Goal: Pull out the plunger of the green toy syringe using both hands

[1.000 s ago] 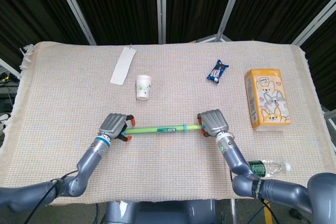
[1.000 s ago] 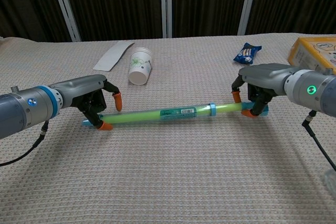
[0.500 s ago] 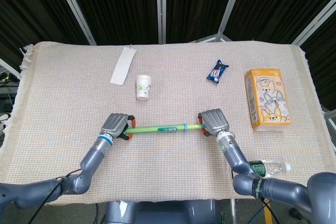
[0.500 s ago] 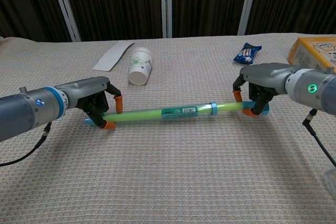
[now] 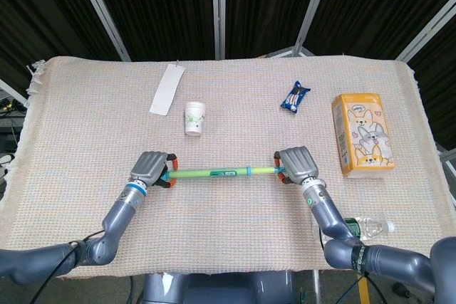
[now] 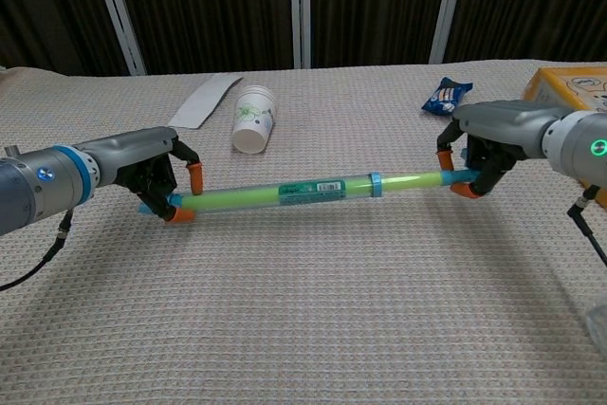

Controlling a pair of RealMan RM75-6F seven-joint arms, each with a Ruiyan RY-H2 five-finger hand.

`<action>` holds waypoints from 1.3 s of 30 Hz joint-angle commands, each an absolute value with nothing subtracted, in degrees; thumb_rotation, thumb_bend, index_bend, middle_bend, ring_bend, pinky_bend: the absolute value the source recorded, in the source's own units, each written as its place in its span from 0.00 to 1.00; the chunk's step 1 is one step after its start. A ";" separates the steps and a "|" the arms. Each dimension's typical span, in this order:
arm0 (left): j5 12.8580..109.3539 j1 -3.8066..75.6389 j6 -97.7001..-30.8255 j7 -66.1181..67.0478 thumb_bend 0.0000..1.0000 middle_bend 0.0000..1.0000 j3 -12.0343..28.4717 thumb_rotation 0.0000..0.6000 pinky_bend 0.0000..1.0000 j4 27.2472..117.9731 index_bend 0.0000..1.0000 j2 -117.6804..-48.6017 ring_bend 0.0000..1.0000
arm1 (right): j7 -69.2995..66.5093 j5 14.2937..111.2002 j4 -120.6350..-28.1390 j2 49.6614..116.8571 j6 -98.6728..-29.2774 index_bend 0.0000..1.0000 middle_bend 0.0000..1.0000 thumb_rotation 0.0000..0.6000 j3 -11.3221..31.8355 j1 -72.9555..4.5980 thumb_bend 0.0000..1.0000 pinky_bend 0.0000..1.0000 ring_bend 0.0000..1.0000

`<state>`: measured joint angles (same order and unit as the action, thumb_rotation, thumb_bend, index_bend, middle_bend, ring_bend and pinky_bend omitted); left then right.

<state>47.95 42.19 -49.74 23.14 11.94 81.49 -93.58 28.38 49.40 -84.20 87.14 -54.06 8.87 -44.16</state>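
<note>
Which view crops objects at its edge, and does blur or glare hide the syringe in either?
Chest view: the orange box is cut off at the right edge, and the green syringe is sharp, with soft highlights only. Head view: the whole tabletop shows under even light, and the water bottle sits partly hidden behind the right arm.

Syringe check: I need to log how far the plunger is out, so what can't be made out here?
- Both syringe ends: covered by the left hand and right hand in the chest view, and in the head view too.
- Syringe label print: too small in either view.
- Bottle: partly behind the right arm, head view.
- Orange box: cut off by the chest view's right edge.
- Snack pack print: too small.
</note>
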 commanded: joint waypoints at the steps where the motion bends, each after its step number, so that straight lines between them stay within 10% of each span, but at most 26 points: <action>1: 47.53 41.64 -49.94 22.78 0.48 0.95 11.41 1.00 1.00 82.00 0.81 -92.29 0.86 | 27.47 50.22 -85.20 85.86 -54.69 0.71 1.00 1.00 8.67 -43.36 0.52 1.00 1.00; 39: 52.35 34.56 -49.51 11.51 0.48 0.95 6.97 1.00 1.00 79.04 0.82 -81.77 0.86 | 22.12 54.64 -92.74 73.84 -60.30 0.71 1.00 1.00 8.88 -36.93 0.52 1.00 1.00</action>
<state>52.32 34.60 -49.54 11.55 7.00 79.08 -81.81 22.11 54.64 -92.74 73.85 -60.29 8.87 -36.93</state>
